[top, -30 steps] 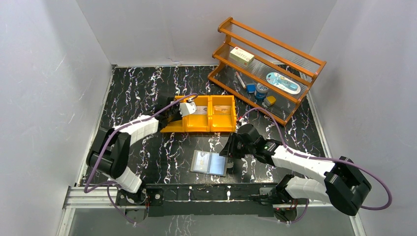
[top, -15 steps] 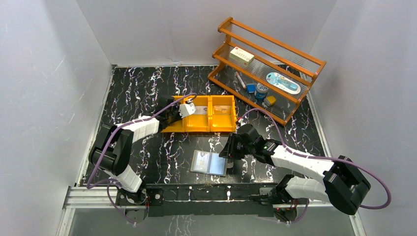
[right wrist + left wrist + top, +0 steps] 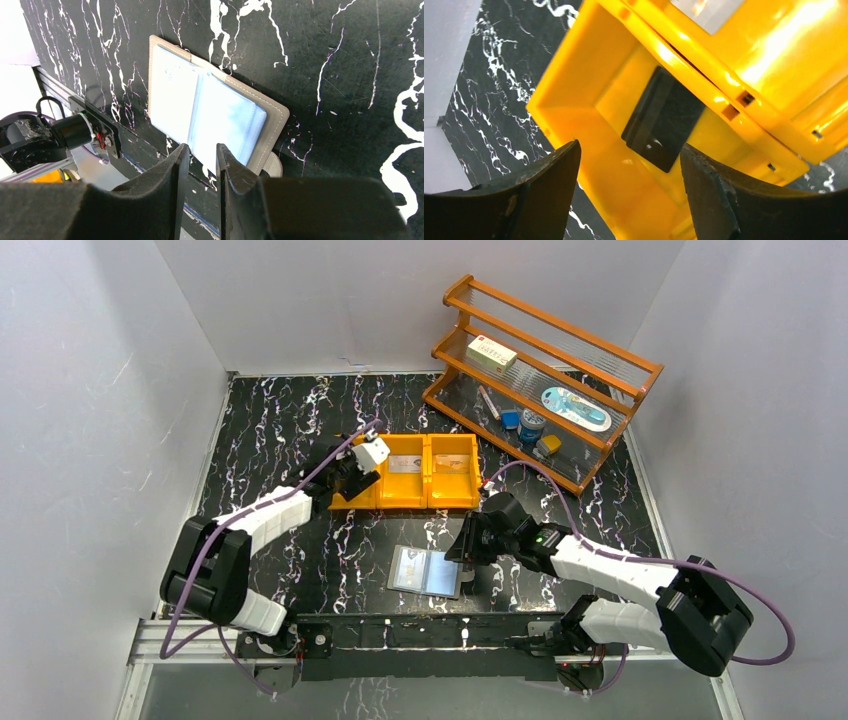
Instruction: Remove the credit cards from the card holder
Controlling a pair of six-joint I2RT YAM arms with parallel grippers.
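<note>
At six o'clock on the table [image 3: 300, 420], the card holder [image 3: 427, 572] lies open with the right tool [image 3: 202, 160] nearly clenched just beside it. At ten o'clock, the left tool [image 3: 629, 165] hangs released above a black card [image 3: 663, 119] in the orange bin [image 3: 425, 480].

Black tabletop [image 3: 300, 420] veined all over with white marble streaks, and on it a bright orange-yellow bin [image 3: 420, 472] with one black card [image 3: 663, 120] lying dark against its glossy floor. The card holder [image 3: 210, 107] shows a grey stitched cover framing pale blue-grey leaves. At the back, a warm orange-brown rack [image 3: 545, 370] carries a cream box with red print [image 3: 493, 353].
</note>
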